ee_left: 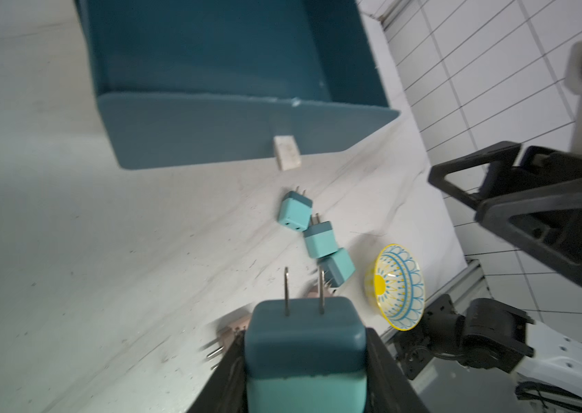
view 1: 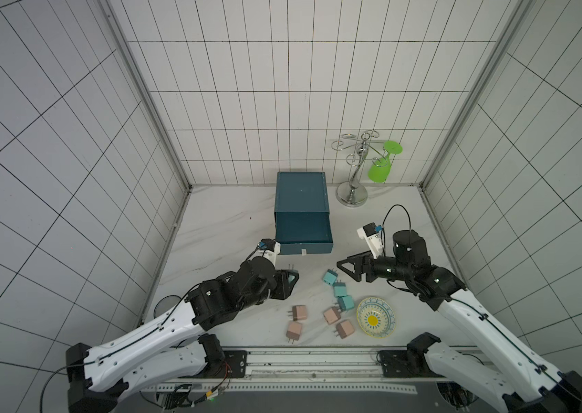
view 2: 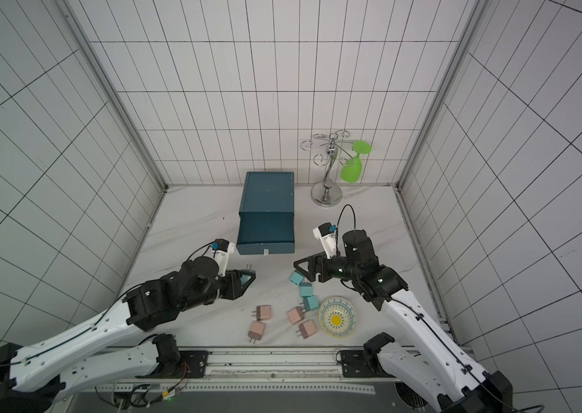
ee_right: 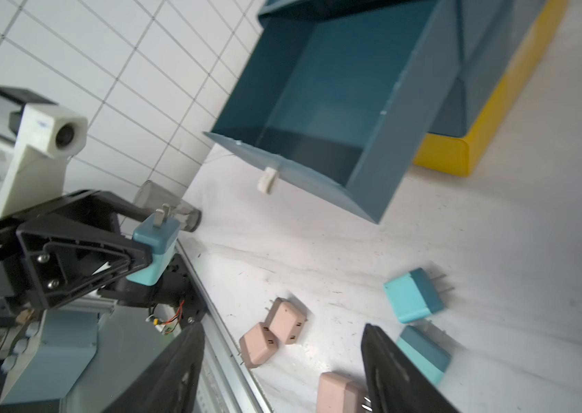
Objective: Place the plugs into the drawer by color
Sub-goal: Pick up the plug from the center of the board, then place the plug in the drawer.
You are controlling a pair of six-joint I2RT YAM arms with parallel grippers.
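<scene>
Grips a teal plug [ee_left: 305, 343] in the left tool [view 1: 291, 281], prongs jutting past its tips, forearm stretched low and forward behind it; carries the right tool [view 1: 346, 272] with jaws parted, pointed sideways toward the left tool, elbow bent behind it.

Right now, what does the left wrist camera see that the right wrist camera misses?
Only the left wrist view shows the patterned dish. Only the right wrist view shows a yellow panel and a clear cup. Both show the open blue drawer, loose teal plugs, and the teal plug held in the left gripper.
</scene>
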